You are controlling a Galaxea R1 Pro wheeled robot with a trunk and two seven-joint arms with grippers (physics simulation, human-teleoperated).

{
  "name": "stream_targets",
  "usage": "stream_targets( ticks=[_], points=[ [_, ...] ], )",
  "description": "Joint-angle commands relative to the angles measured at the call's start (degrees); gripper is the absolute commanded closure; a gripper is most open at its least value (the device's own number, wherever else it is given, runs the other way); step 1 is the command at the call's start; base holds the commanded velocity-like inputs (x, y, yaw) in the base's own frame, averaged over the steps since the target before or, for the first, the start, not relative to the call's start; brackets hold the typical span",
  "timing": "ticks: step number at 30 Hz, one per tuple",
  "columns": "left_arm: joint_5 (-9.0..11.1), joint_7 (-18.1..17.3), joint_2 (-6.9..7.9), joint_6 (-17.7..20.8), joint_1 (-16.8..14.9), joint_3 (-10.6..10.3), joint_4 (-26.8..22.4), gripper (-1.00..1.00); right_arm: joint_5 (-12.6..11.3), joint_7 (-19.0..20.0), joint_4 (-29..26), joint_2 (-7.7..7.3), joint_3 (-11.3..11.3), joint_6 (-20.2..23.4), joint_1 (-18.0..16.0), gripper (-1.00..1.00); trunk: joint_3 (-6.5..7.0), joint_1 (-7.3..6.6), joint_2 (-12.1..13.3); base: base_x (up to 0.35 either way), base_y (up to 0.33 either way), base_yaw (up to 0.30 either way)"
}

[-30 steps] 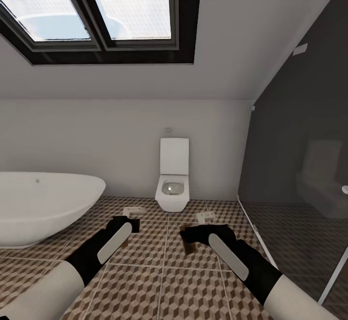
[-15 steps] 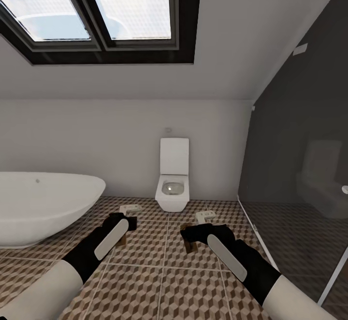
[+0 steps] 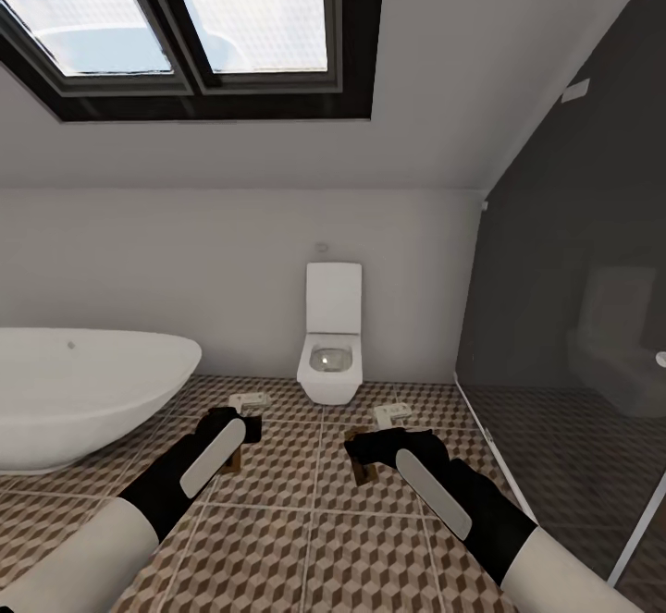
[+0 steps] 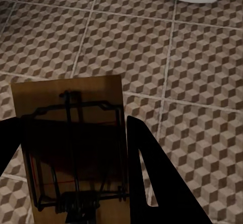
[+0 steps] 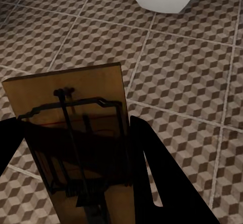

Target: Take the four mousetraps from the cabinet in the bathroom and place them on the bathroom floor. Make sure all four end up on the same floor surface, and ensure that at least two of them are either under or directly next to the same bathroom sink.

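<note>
A: Head view, item one?
B: Left tool (image 3: 242, 439), clamped on a mousetrap (image 4: 71, 148), held above the floor (image 3: 305, 548).
A: Item two?
B: Right tool (image 3: 361, 454), clamped on a second mousetrap (image 5: 76, 143), also over the tiles.
A: Fixtures?
B: Toilet (image 3: 330, 349) ahead at the wall; bathtub (image 3: 83, 391) at left; two pale objects (image 3: 252, 401) by the grippers are parts of the robot's own arms.

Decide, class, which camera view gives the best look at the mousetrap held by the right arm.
The right wrist view: the mousetrap sits close up between the dark jaws, its brown board and wire parts plain to see. The head view shows just a brown sliver below the right gripper. The left wrist view shows another mousetrap.
</note>
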Motion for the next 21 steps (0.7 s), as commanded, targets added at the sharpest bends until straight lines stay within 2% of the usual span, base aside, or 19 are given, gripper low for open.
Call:
stream_targets(
  ticks=[1, 21],
  points=[
    [0.37, 0.59, 0.07, 0.13, -0.08, -0.24, -0.08, 1.00, -0.75, -0.58, -0.08, -0.05, 0.19, -0.05, -0.08, 1.00, -0.26, 0.23, -0.46, 0.000, 0.000, 0.000],
    [0.13, 0.69, -0.23, 0.16, -0.08, -0.27, 0.49, 1.00, -0.82, -0.58, -0.22, -0.28, 0.21, -0.11, 0.00, 1.00, -3.85, 4.62, -8.49, 0.000, 0.000, 0.000]
  ],
)
